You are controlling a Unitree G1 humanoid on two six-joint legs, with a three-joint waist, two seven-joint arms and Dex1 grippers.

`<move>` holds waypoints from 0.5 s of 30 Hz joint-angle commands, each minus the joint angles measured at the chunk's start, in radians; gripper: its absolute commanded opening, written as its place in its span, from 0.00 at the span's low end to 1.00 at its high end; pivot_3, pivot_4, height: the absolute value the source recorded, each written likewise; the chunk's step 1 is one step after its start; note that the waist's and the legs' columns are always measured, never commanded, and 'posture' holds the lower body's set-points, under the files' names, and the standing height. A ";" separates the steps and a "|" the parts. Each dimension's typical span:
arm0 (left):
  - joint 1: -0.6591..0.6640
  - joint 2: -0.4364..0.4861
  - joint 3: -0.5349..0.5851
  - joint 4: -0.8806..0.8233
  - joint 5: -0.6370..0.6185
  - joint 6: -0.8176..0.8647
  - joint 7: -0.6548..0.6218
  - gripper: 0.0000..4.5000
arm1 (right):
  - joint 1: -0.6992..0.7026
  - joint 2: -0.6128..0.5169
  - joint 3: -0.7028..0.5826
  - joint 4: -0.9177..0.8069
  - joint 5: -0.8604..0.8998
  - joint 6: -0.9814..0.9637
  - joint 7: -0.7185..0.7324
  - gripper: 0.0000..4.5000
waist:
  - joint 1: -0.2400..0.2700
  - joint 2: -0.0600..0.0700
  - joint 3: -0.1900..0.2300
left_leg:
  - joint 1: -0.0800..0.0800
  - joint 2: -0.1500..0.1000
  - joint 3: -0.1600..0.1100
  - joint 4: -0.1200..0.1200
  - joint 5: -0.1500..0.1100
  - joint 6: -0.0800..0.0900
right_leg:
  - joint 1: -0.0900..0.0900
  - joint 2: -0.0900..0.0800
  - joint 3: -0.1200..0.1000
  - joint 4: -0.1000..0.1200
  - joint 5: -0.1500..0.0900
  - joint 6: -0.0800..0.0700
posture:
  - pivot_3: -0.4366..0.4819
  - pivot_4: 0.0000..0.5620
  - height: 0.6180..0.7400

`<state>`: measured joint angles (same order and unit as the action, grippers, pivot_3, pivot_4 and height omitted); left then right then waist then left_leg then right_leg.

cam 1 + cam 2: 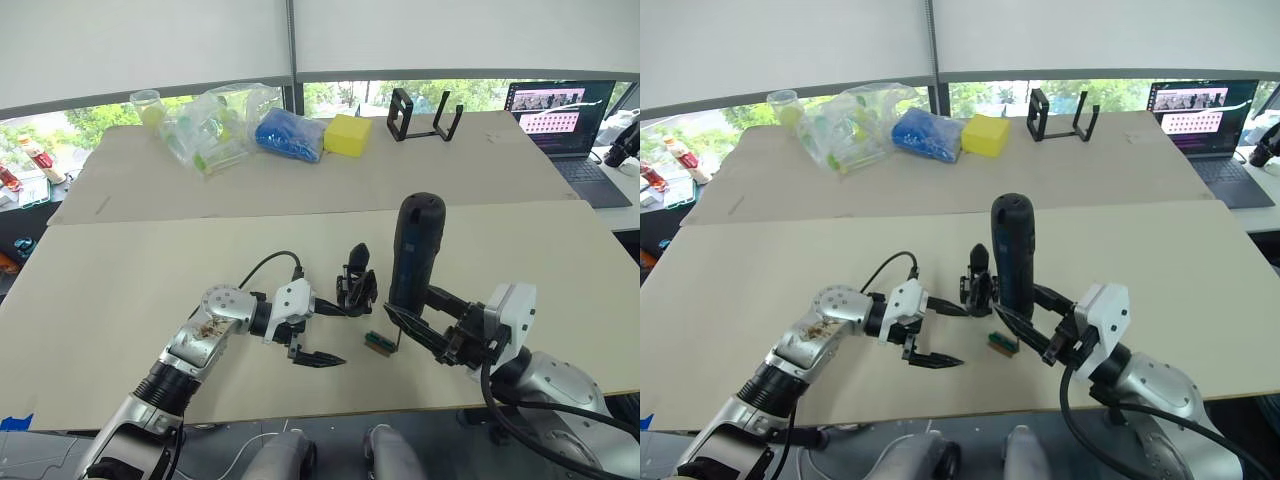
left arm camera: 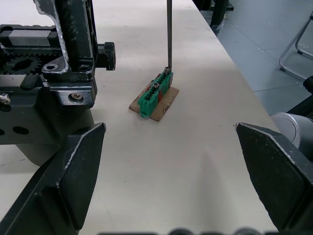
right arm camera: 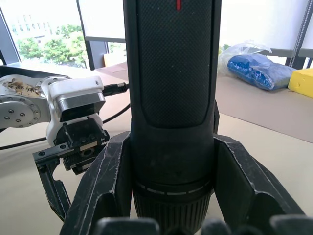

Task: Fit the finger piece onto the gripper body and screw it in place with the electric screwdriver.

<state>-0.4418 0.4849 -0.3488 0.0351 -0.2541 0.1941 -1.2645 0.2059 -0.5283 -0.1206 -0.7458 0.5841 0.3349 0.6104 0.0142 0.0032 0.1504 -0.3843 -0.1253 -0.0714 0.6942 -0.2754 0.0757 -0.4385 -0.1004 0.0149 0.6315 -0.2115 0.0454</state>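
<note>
The gripper body (image 1: 355, 288), a small black blocky assembly with one pointed finger sticking up, stands mid-table. My left gripper (image 1: 338, 333) is open beside it, with one finger (image 2: 73, 171) touching or nearly touching its base. The other finger (image 2: 274, 176) is far apart over bare table. My right gripper (image 1: 408, 318) is shut on the electric screwdriver (image 1: 415, 250), which it holds upright. The screwdriver's thin bit (image 2: 168, 34) comes down onto a small teal-green block (image 2: 155, 95) lying on a scrap of card. The finger piece is hidden as a loose part.
At the back of the far table stand a black open frame stand (image 1: 425, 115), a yellow block (image 1: 347, 133), a blue bag (image 1: 290, 135) and clear plastic bags (image 1: 215, 125). A laptop (image 1: 560, 115) sits at the back right. The table's front edge (image 1: 330, 410) runs under my forearms.
</note>
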 commanded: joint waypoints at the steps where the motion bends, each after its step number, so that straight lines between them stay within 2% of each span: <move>1: -0.015 -0.005 0.014 -0.014 -0.004 -0.014 0.001 1.00 | 0.001 -0.003 -0.038 -0.059 0.021 -0.041 0.009 0.42 | -0.001 0.000 0.000 | 0.000 0.000 0.000 0.000 0.000 0.000 | 0.000 0.000 0.000 0.000 0.000 0.000 | 0.48 0.27 1.00; 15: -0.017 -0.016 0.012 -0.009 -0.001 -0.015 -0.002 1.00 | 0.020 -0.016 -0.069 -0.089 0.043 -0.032 0.003 0.42 | -0.001 0.000 0.000 | 0.000 0.000 0.000 0.000 0.000 0.000 | 0.000 0.000 0.000 0.000 0.000 0.000 | 0.48 0.27 1.00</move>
<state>-0.4421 0.4693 -0.3490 0.0352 -0.2540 0.1940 -1.2657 0.2423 -0.5386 -0.1418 -0.7536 0.5919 0.3350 0.6100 0.0135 0.0032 0.1504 -0.3843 -0.1253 -0.0713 0.6943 -0.2754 0.0757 -0.4385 -0.1004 0.0150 0.6315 -0.2115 0.0454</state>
